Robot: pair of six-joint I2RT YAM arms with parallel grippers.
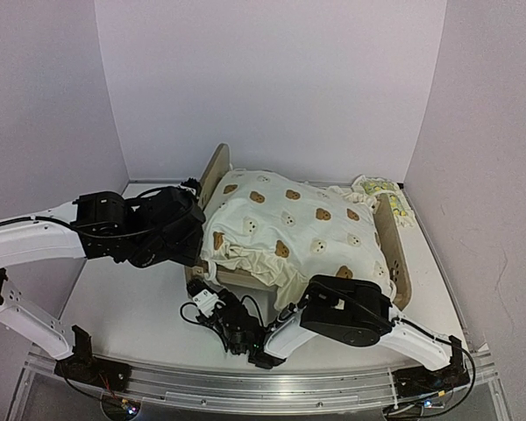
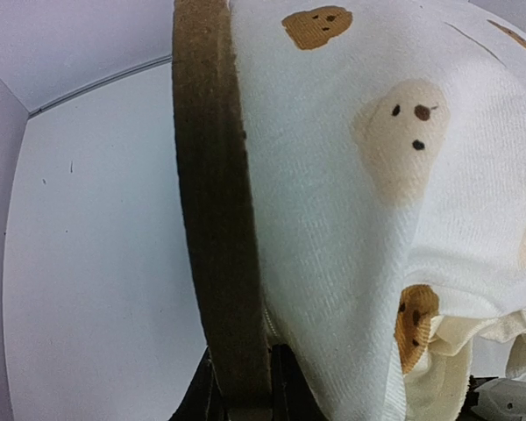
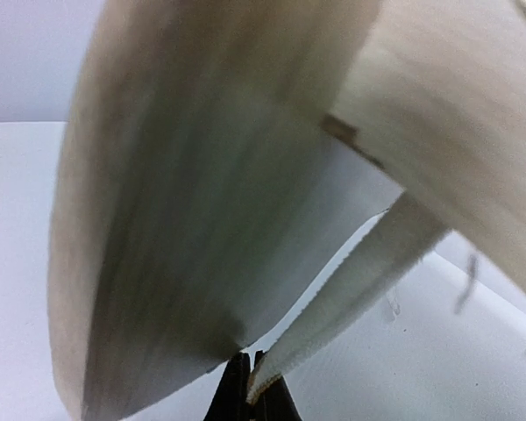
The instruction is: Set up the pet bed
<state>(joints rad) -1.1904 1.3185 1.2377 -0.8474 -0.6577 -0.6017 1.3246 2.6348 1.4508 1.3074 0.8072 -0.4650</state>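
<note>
The pet bed (image 1: 394, 256), light wood with 2 arched end boards, sits under a cream bear-print cushion (image 1: 289, 219) that hides its base. Left of the cushion, the left gripper (image 2: 245, 396) clamps 1 end board's edge. Below the cushion's near-left corner, the right gripper (image 3: 250, 395) is pinched closed on a thin cream strip (image 3: 351, 285).

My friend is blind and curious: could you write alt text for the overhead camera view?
A small light-wood pet bed with arched end boards stands on a white table, a cream bear-print cushion draped over it. The black-and-white left arm reaches its left end board, the right arm its near edge.
</note>
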